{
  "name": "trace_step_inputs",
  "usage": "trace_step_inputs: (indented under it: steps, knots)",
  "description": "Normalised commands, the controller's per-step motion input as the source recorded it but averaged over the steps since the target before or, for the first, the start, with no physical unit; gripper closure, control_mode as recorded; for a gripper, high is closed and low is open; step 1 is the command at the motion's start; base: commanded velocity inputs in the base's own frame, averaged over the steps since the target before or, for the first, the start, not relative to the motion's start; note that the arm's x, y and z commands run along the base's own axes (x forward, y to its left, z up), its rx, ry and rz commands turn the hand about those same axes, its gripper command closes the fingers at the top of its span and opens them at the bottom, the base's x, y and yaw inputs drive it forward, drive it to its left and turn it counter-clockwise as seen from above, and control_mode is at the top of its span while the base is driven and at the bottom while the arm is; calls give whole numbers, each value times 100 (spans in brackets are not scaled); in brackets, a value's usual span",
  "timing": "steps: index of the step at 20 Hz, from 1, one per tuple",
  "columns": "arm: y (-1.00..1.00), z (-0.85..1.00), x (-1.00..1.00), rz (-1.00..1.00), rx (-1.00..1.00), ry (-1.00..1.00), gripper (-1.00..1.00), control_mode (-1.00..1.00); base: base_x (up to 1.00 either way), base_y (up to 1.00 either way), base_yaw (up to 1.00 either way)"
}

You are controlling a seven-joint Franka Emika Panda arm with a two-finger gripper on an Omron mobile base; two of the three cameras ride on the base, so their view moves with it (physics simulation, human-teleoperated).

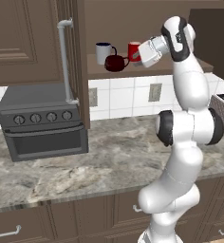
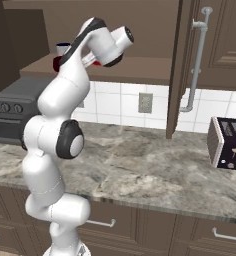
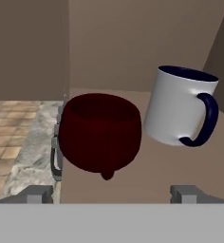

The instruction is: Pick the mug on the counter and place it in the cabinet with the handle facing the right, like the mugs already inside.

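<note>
Here, largest to smallest.
Counter [image 1: 109,161]: long grey-beige marbled stone worktop, spanning the room below the wall units; white tiled wall with outlets behind.
Cabinet [image 1: 147,64]: dark brown wooden wall unit, door swung wide, flat shelf exposed.
Robot arm [image 1: 190,123]: white with dark joints, rising from the floor in front of the worktop, reaching up and forward to the shelf.
Oven [image 1: 42,123]: dark grey countertop box with four knobs, standing on the worktop under the open door.
Door handle [image 1: 64,61]: long silver bar, upright on the door's edge.
Toaster [image 2: 227,143]: dark, two slots, resting on the worktop at the right of the right base view.
Gripper [image 3: 111,193]: level with the shelf, fingers [image 3: 38,193] spread wide apart, nothing between them; pointed at the maroon mug, just short of it.
Grey mug [image 3: 180,111]: light grey, navy rim and navy loop, upright on the shelf just beside the maroon one; loop toward the right of the hand view.
Red mug [image 1: 134,50]: bright red, straight-sided, on the shelf, partly hidden behind the hand in the left base view.
Maroon mug [image 3: 99,133]: small, squat, rounded, sitting free on the shelf near its front edge, between the other two in the left base view.
Loop handle [image 3: 107,174]: a small maroon nub at the mug's lower side in the hand view; direction in the room hard to judge.
</note>
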Motion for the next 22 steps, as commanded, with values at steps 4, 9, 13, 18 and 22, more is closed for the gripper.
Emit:
trace_step_inputs:
  steps: [4,9,13,18,22]
  knots:
    - [0,0,-22,-9,0,0,-100,-100,0,0,0]
    - [7,-4,-51,-11,1,0,-100,-100,0,0,0]
    - [11,-10,-55,-12,1,0,-100,-100,0,0,0]
    - [13,-14,-58,-13,2,0,-100,-100,0,0,0]
    - [10,-6,-80,-10,4,3,-100,-100,0,0,0]
